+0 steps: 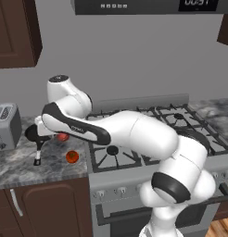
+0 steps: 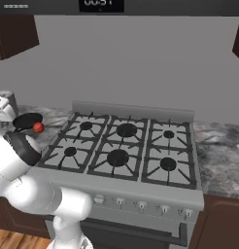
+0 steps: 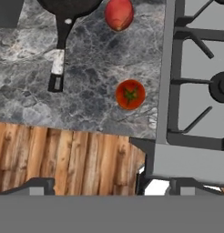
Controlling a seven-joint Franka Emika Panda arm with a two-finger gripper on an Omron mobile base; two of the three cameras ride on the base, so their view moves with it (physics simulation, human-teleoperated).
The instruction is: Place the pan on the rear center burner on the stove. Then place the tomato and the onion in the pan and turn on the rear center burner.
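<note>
Silver toaster (image 1: 5, 125), pan (image 1: 33, 133), tomato (image 3: 130, 94)

stove (image 2: 126, 146): middle of the counter run, with counter (image 1: 23, 162) on its left and more counter on its right
rear center burner (image 2: 126, 130): middle of the far row, directly behind the front center burner
pan (image 3: 68, 7): on the left counter, far part, handle reaching toward the near edge
onion (image 3: 119, 13): on the left counter, just right of the pan, between pan and stove
tomato (image 3: 130, 94): on the left counter, nearer than the onion, close to the stove's left edge, apart from the pan handle
toaster (image 1: 7, 125): on the left counter, far left of the pan
</note>
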